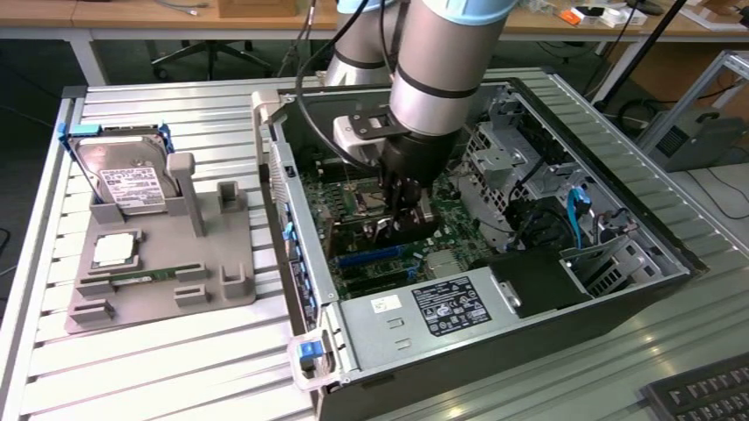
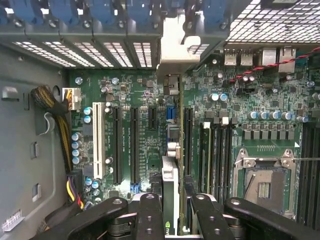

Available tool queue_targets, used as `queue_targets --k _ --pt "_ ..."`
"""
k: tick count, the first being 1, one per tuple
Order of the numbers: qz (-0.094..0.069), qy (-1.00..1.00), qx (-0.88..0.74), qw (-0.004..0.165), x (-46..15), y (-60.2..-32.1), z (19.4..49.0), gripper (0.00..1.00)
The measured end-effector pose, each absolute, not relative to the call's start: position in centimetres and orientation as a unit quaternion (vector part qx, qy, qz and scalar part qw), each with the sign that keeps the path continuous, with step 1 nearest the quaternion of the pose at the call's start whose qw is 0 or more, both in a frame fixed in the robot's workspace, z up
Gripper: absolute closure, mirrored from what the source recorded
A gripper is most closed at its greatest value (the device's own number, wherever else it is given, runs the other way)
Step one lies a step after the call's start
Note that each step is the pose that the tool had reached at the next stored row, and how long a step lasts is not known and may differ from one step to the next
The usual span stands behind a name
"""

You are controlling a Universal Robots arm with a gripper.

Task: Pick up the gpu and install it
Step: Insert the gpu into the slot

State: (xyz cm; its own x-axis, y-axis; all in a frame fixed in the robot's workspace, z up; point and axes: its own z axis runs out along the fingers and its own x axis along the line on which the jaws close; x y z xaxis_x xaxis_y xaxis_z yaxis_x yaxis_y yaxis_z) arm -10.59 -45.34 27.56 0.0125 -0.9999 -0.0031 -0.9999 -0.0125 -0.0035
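My gripper (image 1: 402, 226) is down inside the open computer case (image 1: 298, 263), shut on the gpu (image 1: 354, 237), a dark card held on edge just above the green motherboard (image 1: 451, 215). In the wrist view the gpu (image 2: 171, 182) runs edge-on from between my black fingers (image 2: 150, 215) to its silver end bracket (image 2: 172, 47) at the case's rear wall. It stands in line with a slot beside the black expansion slots (image 2: 134, 145). Whether its edge is pressed into the slot I cannot tell.
A grey fixture (image 1: 223, 289) at the exterior view's left holds a silver hard drive (image 1: 129, 184), a CPU (image 1: 114, 250) and a green RAM stick (image 1: 146, 278). The power supply (image 1: 451, 307), drive cage (image 1: 515, 158), CPU socket (image 2: 262, 182) and cable bundle (image 2: 55, 115) crowd the case.
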Motion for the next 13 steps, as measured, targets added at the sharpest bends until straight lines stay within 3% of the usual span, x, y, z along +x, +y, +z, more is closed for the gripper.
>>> queue_targets --k 13 --pt "-0.004 0.706 -0.708 -0.002 -12.1 -45.1 27.5 0.73"
